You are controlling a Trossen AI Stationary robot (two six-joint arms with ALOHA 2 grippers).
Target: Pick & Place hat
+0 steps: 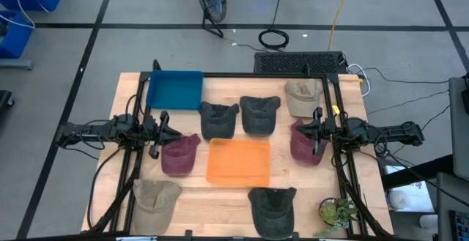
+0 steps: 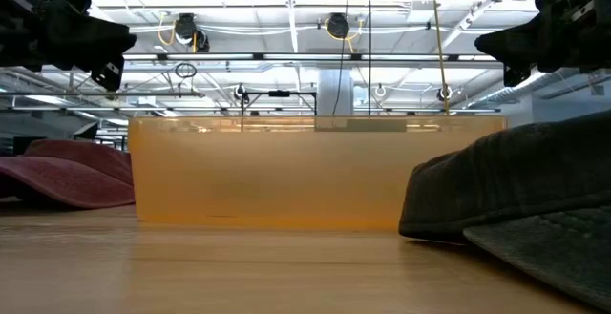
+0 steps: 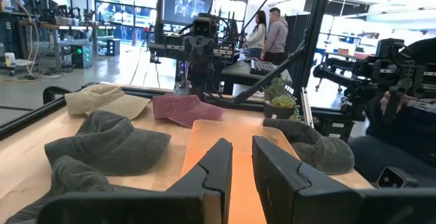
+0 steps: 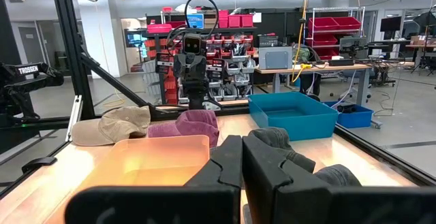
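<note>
From the high view I see the orange plastic tray [image 1: 238, 161] at the centre of the wooden table [image 1: 220, 195]. The maroon cap [image 1: 179, 154] lies just left of it; a second maroon cap [image 1: 303, 142] lies to its right. Two dark grey caps [image 1: 219, 119] sit side by side behind it. The blue plastic bin [image 1: 174, 89] stands at the back left, the small potted plant [image 1: 336, 212] at the front right corner.

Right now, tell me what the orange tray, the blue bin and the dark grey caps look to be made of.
Orange tray: likely translucent plastic with a matte look; in the low view light glows through its wall.
Blue bin: seemingly opaque rigid plastic, with smooth, straight walls and an even colour.
Dark grey caps: soft woven fabric, possibly washed cotton; the left wrist view shows creases, seams and a faded nap.
</note>
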